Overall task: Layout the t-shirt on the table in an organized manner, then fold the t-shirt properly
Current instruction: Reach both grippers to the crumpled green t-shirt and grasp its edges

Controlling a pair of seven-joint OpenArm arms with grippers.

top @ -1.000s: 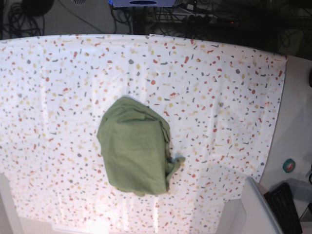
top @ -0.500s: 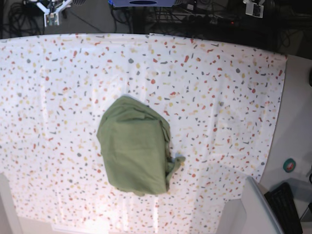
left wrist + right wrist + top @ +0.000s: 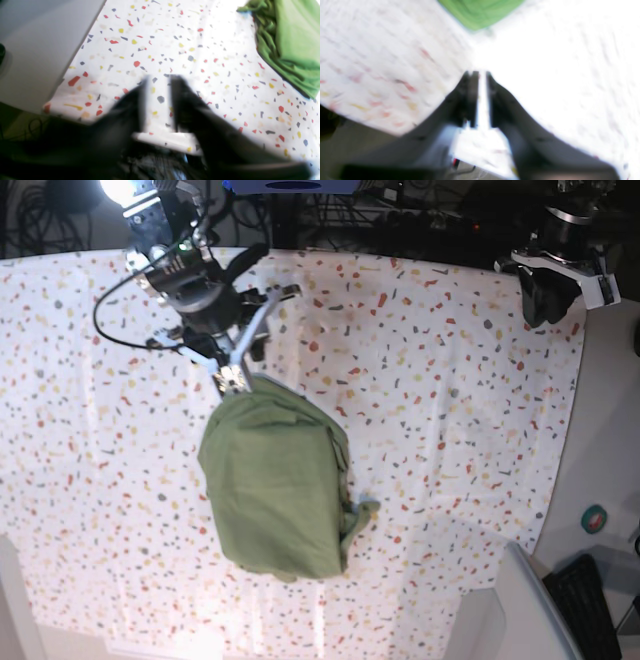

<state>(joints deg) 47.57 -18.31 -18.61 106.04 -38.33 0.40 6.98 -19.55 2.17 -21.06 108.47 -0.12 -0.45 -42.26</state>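
The right hand (image 3: 232, 377) hangs over the far part of the bench (image 3: 450, 410), its tips just beside the far edge of the t-shirt (image 3: 278, 485). Its wrist view is badly blurred, but a narrow slot of light shows between the two dark fingers (image 3: 470, 95), so the jaws stand a little apart and nothing lies between them. The left hand (image 3: 158, 100) is over the far corner of the bench on the other side, well apart from the garment. Its fingers (image 3: 182, 100) are parted with bare speckled cloth showing through the gap, so it is empty too.

The olive-green t-shirt sits near the middle of the bench as a rumpled, roughly doubled-over heap, with a bunched bit of fabric sticking out at its near corner. No sleeve or collar is laid out flat.

As I judge it, nothing of the task is done: the shirt is neither spread nor squared. Spreading, smoothing and all the folds remain.
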